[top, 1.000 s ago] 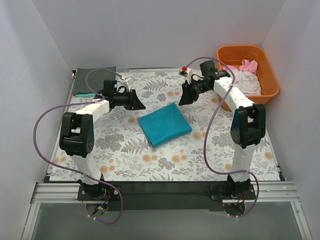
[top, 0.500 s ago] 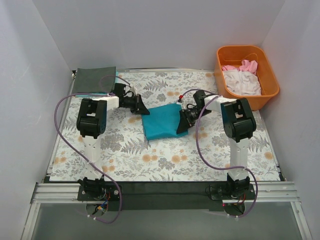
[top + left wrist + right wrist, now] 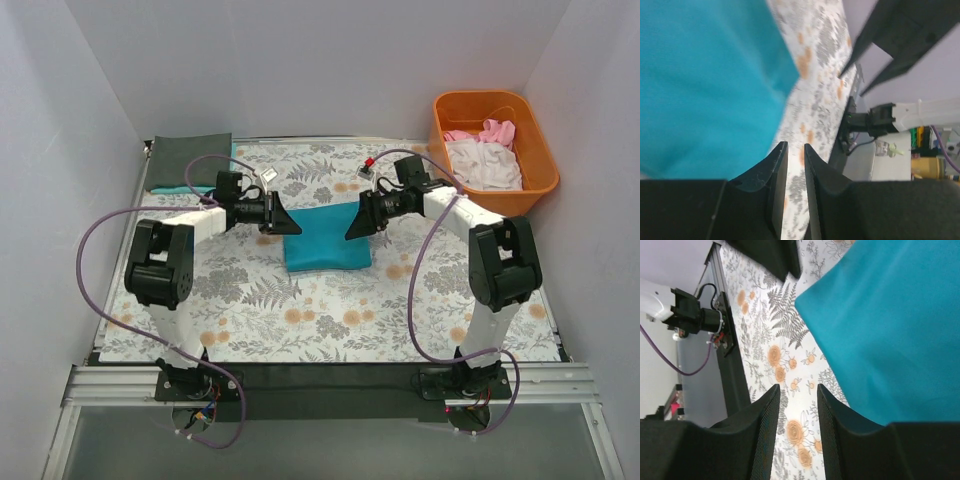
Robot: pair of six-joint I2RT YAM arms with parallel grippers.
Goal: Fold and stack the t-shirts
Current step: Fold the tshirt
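A folded teal t-shirt (image 3: 325,242) lies flat at the middle of the floral covering; it also shows in the left wrist view (image 3: 705,75) and the right wrist view (image 3: 890,325). My left gripper (image 3: 286,221) (image 3: 795,145) is at its back left corner, jaws a narrow gap apart and empty. My right gripper (image 3: 354,228) (image 3: 797,387) is at its back right corner, open and empty. A folded dark grey t-shirt (image 3: 190,160) lies at the back left on another teal one (image 3: 168,188). White (image 3: 485,165) and pink (image 3: 495,130) shirts lie in the tub.
The orange tub (image 3: 540,185) stands at the back right beside the right arm. White walls close in the table on three sides. The floral covering (image 3: 300,310) spreads in front of the teal shirt.
The teal shirt has turned from lying diagonal to lying square. Both grippers came in to its far corners.
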